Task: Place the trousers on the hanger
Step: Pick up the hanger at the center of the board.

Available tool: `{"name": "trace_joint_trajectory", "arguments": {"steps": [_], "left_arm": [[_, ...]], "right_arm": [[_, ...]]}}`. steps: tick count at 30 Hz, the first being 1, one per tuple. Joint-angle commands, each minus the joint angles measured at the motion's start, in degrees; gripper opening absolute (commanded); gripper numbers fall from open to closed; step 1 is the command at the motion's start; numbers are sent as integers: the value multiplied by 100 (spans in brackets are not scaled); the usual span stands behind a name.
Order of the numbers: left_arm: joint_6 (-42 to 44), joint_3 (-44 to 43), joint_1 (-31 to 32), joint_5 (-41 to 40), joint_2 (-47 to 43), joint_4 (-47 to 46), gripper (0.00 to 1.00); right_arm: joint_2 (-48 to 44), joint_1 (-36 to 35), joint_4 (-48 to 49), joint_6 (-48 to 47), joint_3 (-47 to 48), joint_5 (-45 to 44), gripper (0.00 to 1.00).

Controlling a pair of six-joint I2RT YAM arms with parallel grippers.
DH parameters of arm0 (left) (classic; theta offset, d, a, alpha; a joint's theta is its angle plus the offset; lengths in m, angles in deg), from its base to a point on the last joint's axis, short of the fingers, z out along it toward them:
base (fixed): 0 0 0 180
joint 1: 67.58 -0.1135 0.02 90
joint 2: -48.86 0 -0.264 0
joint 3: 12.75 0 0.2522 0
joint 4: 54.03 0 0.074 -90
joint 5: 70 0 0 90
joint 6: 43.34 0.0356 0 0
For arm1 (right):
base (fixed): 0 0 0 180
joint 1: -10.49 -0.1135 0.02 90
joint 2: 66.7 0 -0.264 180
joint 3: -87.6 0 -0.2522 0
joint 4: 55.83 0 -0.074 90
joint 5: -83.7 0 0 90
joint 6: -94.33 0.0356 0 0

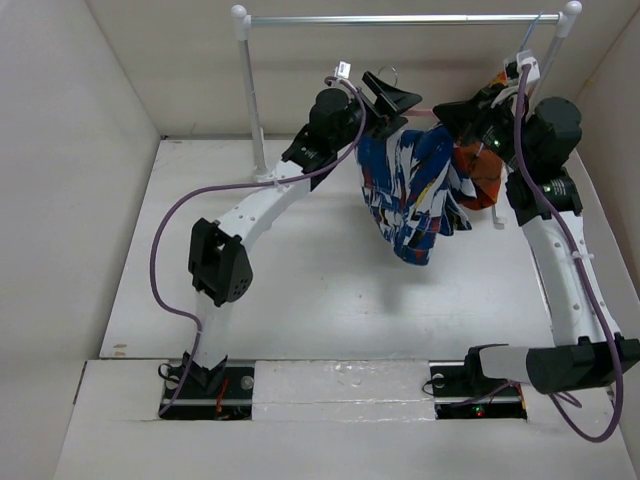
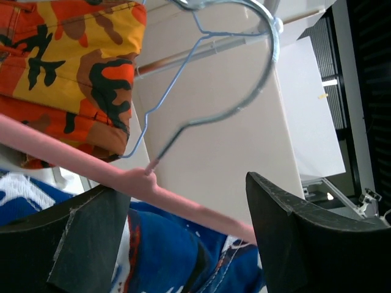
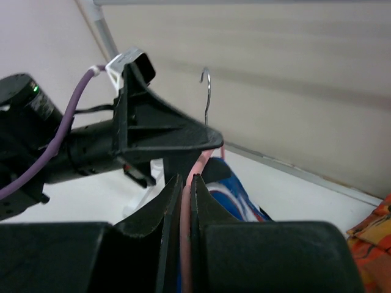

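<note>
**Right fingers [image 3: 204, 213] pinch the hanger [image 2: 73, 162], left fingers [image 2: 287, 232] stand spread around it**

Both pairs of fingers are raised high over the bench [image 1: 300, 280] and face each other, with the pink hanger between them. The right fingers are pressed together on the thin pink bar. In the right wrist view the bar runs straight through the narrow slit between them. The left fingers are wide apart. The same bar crosses the gap between them on a slant and passes close over the tip of one finger. Whether it touches that finger I cannot tell.

The metal hook [image 2: 269, 67] of the hanger rises above the left fingers. It is below the rail [image 1: 400, 18] and apart from it.

The trousers [image 1: 410, 190], blue with white, red and yellow marks, are directly under the bar. They hang down in a loose bundle below and between the two pairs of fingers. In the left wrist view the blue cloth fills the space just under the bar, between the spread fingers. Whether the cloth goes over the bar or only lies against it is not clear.

An orange garment [image 1: 480, 170] with a dark pattern hangs just beside the right fingers, and its edge meets the trousers in the top view.
</note>
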Motion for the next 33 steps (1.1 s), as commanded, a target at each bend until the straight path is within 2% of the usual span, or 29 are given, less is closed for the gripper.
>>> {"name": "trace_joint_trajectory", "arguments": {"steps": [1,2,5,6,8,9,10,11,13,14,16,19,22,33], "left_arm": [[-124,-203,-54,-9,106,-299,71],[-115,-456,-54,52,246,-237,70],[-159,-407,-54,18,239,-341,57],[-150,-336,-54,0,204,-385,43],[-89,-178,-54,-52,90,-482,23],[-36,-134,-54,-79,46,-474,10],[34,-90,-54,-105,19,-447,3],[95,-2,-1,-131,-68,-439,0],[253,51,-1,-158,-139,-369,0],[315,95,69,-193,-209,-351,0],[473,87,122,-246,-262,-237,0],[693,95,175,-281,-367,-166,0],[781,113,228,-176,-429,-104,0],[904,982,280,228,-1176,-587,0]], "right_arm": [[-574,-192,1262,185,-356,335,0],[-653,-193,1280,177,-497,335,0],[-926,-246,1307,177,-919,335,0],[-1039,-246,1202,168,-999,335,0],[-1154,-298,983,20,-1165,283,0],[-1216,-298,807,-42,-1219,248,0],[-1303,-298,553,-86,-1271,239,0],[-1339,-298,411,-191,-1315,247,4],[-1366,-219,-81,-332,-1351,317,23],[-1357,-158,-213,-437,-1360,370,43],[-1270,-87,-582,-526,-1325,641,61],[-1155,-26,-864,-675,-1255,931,72],[-918,-26,-952,-684,-1237,1327,75],[-645,-79,-1153,-720,-1264,977,78]]}}
